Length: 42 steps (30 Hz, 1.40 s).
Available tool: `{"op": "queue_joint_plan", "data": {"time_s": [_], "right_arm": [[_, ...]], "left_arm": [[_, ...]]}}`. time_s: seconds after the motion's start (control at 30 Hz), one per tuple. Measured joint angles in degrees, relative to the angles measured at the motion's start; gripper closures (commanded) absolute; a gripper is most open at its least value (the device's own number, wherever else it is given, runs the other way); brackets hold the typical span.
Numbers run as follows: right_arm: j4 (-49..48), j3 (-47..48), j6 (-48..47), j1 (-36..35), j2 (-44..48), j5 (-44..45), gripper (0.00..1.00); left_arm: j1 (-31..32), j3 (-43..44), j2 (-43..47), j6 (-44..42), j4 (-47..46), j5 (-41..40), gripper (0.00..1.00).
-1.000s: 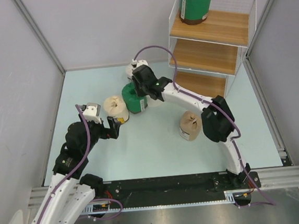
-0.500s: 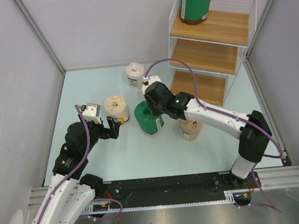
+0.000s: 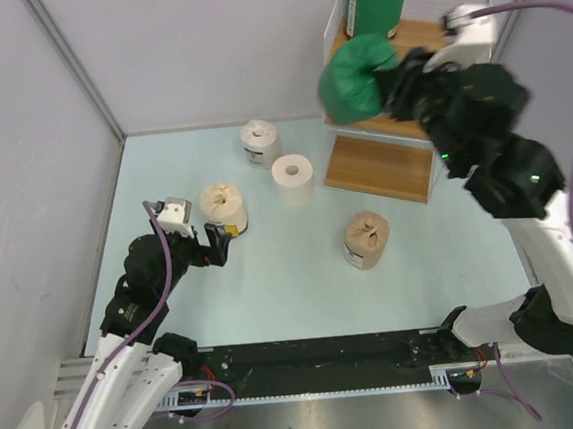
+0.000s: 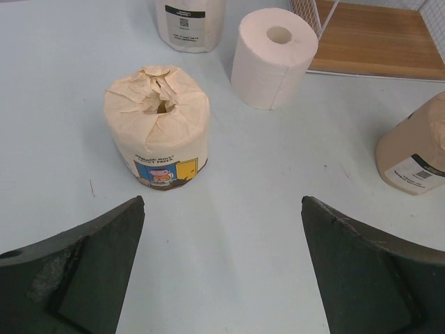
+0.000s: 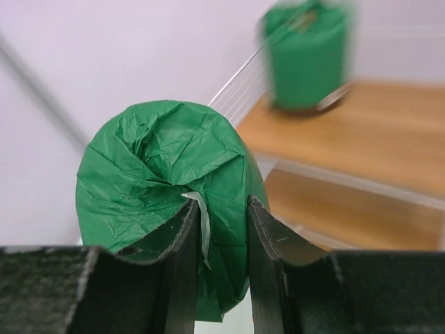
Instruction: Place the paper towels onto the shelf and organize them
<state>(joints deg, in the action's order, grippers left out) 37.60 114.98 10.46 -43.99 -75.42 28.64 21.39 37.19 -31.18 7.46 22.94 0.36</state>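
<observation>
Top external: one green-wrapped paper roll [image 3: 377, 4] on wire-framed wooden shelf [image 3: 433, 56], top tier; second green roll [image 3: 355, 78] clamped in right jaws, near shelf. Four rolls on bench [image 3: 293, 284]: labelled white [image 3: 259, 142], bare white [image 3: 292, 178], cream [image 3: 224, 208], tan [image 3: 366, 240]. Left jaws open.

Bright, even light from above; only a faint soft shadow beside the cream roll [image 4: 158, 132]; the left wrist view is sharp; in the right wrist view the near green roll [image 5: 153, 174] is clear, the shelf [image 5: 375, 149] behind blurred.

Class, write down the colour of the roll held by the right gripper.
The held roll is green; right wrist view shows it best.
</observation>
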Motion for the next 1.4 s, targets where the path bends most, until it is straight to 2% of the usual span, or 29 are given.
{"op": "queue_joint_plan", "data": {"time_s": [0.07,0.13,0.3,0.6,0.7,1.4], "right_arm": [[-0.37,3.93,-1.33,2.69,1.18,2.03,0.84],[-0.52,7.85,-2.60,8.63,0.92,3.39,0.84],[-0.46,15.52,-3.02,18.78,-2.86,1.60,0.85],[2.19,17.22,-1.03,30.56,-15.54,-7.37,0.85],[1.05,17.16,-0.09,32.65,-17.88,-9.16,0.85],[1.64,17.42,1.55,38.91,-17.84,-12.52,0.85]], "left_arm": [[0.00,0.00,0.17,0.00,0.00,0.00,0.00],[0.00,0.00,0.20,0.00,0.00,0.00,0.00],[0.00,0.00,0.17,0.00,0.00,0.00,0.00],[0.00,0.00,0.20,0.00,0.00,0.00,0.00],[0.00,0.00,0.20,0.00,0.00,0.00,0.00],[0.00,0.00,0.17,0.00,0.00,0.00,0.00]]}}
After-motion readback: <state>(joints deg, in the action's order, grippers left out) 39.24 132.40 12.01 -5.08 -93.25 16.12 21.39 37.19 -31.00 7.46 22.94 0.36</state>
